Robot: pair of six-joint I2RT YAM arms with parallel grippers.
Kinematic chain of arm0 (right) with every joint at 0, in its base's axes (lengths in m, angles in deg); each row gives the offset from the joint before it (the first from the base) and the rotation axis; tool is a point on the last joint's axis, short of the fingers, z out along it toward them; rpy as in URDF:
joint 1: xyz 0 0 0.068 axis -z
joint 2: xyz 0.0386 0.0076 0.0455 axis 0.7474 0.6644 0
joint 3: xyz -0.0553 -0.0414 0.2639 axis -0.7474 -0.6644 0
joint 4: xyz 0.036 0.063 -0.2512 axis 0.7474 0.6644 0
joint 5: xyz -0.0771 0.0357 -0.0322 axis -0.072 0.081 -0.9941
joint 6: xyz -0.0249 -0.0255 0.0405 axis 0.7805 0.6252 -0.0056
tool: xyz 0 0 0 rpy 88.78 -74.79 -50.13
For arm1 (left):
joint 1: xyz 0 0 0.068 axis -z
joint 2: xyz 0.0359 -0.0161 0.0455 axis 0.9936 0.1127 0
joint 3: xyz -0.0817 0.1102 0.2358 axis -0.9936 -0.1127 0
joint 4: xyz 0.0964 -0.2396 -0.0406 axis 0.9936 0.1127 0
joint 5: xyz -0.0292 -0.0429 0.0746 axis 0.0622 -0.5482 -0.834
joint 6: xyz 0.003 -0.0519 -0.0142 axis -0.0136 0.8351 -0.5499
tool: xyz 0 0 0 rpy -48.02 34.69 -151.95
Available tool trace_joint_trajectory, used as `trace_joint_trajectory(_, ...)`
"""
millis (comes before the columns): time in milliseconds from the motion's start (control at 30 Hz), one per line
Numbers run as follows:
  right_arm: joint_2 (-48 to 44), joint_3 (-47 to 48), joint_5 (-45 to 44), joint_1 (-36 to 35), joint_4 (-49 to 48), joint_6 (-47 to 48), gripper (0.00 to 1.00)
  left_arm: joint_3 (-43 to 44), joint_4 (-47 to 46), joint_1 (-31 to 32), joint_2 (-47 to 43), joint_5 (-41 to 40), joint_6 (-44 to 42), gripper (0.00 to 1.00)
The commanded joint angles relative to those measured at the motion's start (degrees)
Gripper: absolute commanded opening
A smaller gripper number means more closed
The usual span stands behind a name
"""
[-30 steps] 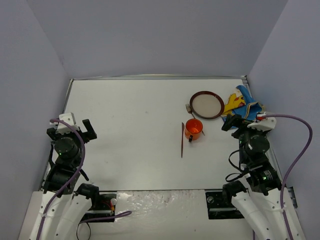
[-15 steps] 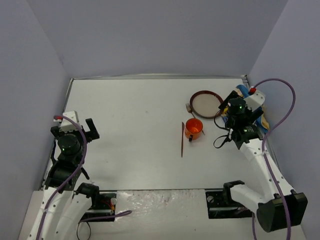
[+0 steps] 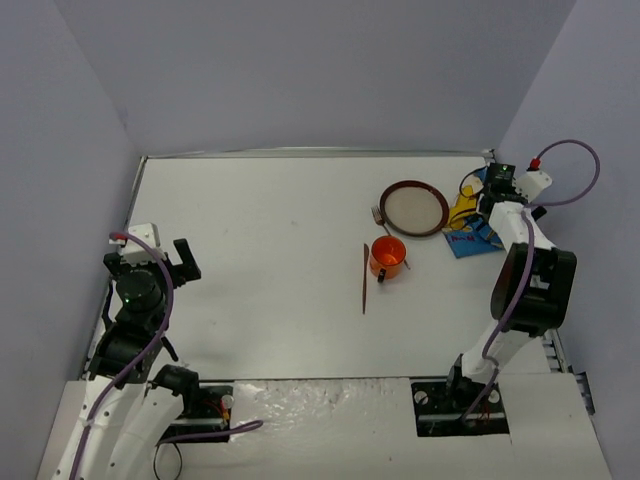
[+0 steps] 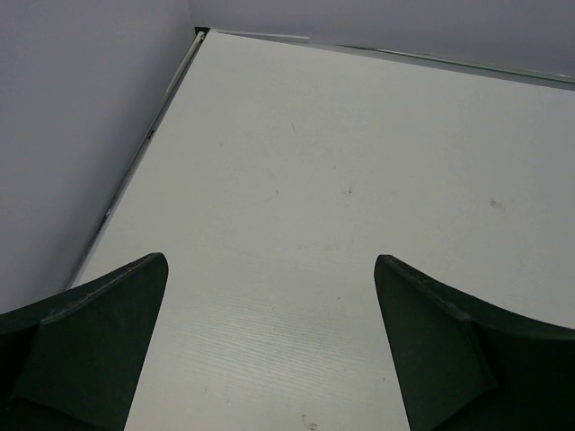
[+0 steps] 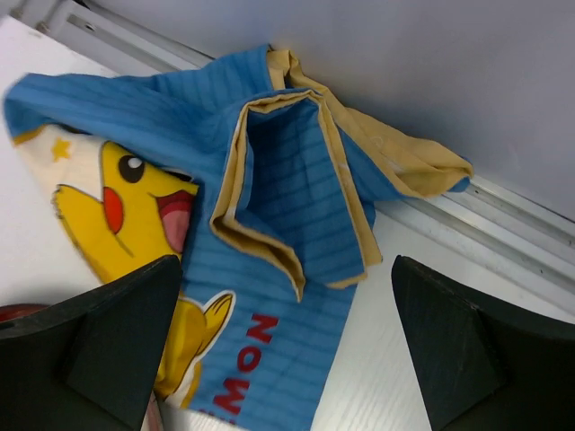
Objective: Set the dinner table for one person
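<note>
plain pale lavender walls [image 3: 300,70] on three sides, under soft even light

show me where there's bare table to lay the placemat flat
The table is bare across its left and middle, from the left gripper to the brown stick by the cup. The far right corner is crowded: plate, fork, cup and crumpled placemat close together.

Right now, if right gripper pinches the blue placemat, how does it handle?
Likely floppy: the blue placemat lies crumpled with folded-over edges, so should drape when lifted. Probably light, thin cloth. Pushed, may bunch rather than slide.
</note>
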Motion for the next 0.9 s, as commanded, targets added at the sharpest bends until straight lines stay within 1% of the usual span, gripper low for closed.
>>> trace_joint_trajectory(0,3.6,2.3,5.2,1.7,-8.8,8.1,1.00,2.4,-2.7,0.2,0.4,-0.1,-0.9,0.97)
trace_joint_trajectory(100,6.2,2.2,8.9,3.6,-11.5,9.0,1.00,2.4,-2.9,0.2,0.6,-0.2,-1.2,0.97)
trace_joint_trajectory(300,12.1,3.2,11.7,4.9,-12.4,11.5,1.00,2.2,-3.3,0.2,1.3,-0.1,-1.5,0.97)
trace_joint_trajectory(500,14.8,2.5,16.2,6.8,-13.3,12.7,1.00,2.1,-3.2,0.3,1.3,-0.1,-1.6,0.97)
trace_joint_trajectory(600,15.5,2.1,17.7,7.0,-13.7,13.1,0.98,2.2,-3.2,0.3,1.3,-0.1,-1.7,0.97)
trace_joint_trajectory(700,16.3,1.8,20.2,7.1,-14.6,14.3,0.69,2.1,-3.1,0.3,1.1,-0.2,-1.8,0.97)
trace_joint_trajectory(867,16.6,1.5,21.9,7.2,-15.7,15.5,0.28,2.1,-3.1,0.3,0.9,-0.5,-1.8,0.97)
